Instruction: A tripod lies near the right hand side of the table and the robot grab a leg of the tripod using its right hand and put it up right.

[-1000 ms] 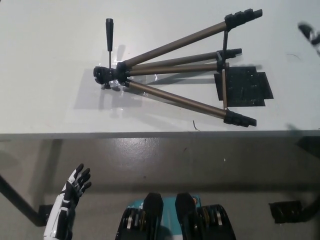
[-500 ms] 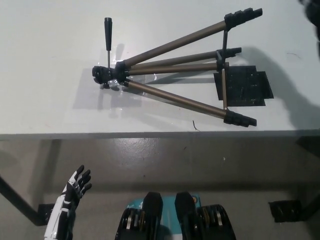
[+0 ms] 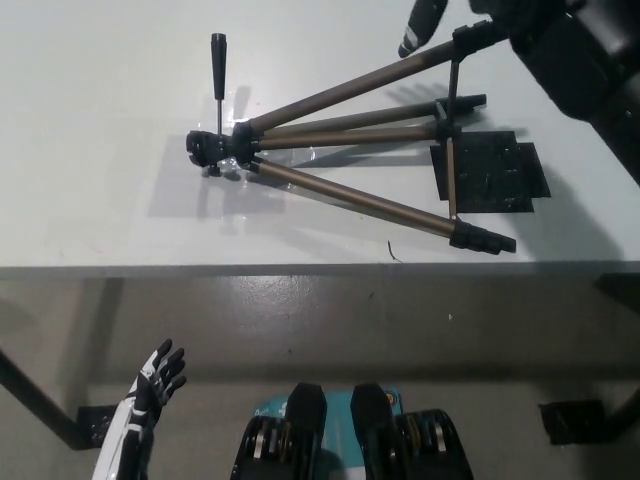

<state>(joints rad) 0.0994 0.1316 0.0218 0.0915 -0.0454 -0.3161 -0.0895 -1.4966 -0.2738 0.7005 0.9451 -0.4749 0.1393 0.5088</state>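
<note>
Pale table (image 3: 90, 210), splayed tripod (image 3: 350, 130) flat beside black mat (image 3: 495, 180).

Single head view only, looking steeply down from above. Takes in the table (image 3: 90, 130) across the upper half, floor (image 3: 300, 320) below its near edge. Moderately near; no second view to overlap.

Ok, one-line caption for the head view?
Black right hand reaches the far leg of the tripod lying on the table.
</note>
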